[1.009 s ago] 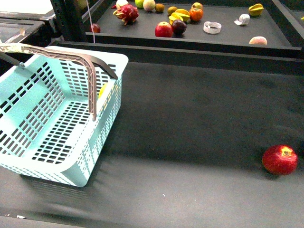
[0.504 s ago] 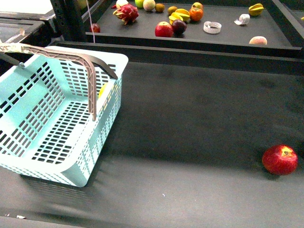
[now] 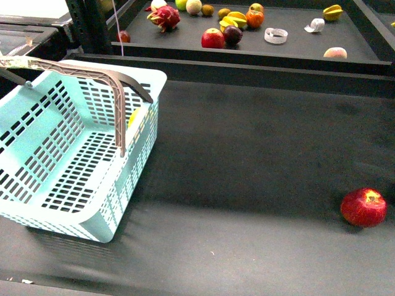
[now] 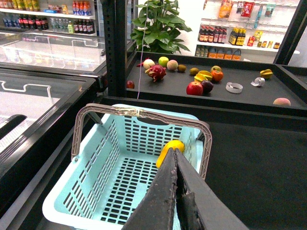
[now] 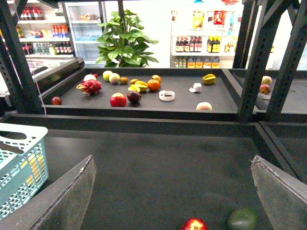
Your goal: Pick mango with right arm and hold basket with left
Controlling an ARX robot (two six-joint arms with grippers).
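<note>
The light-blue basket (image 3: 58,154) stands at the left of the dark table with a grey-brown handle (image 3: 74,69) swung up. The yellow mango (image 3: 134,116) lies inside it against the right-hand wall, showing through the slots. In the left wrist view my left gripper (image 4: 174,152) is shut with nothing in it, above the basket (image 4: 105,158), its tips just in front of the mango (image 4: 171,143). My right gripper (image 5: 172,160) is open and empty over the bare table, with the basket's corner (image 5: 21,167) off to one side. Neither gripper shows in the front view.
A red apple (image 3: 364,207) lies at the table's right; the right wrist view shows it (image 5: 193,224) beside a blurred green fruit (image 5: 243,219). A raised back shelf (image 3: 296,46) carries several fruits, a dragon fruit (image 3: 164,17) among them. A black post (image 3: 92,24) stands behind the basket.
</note>
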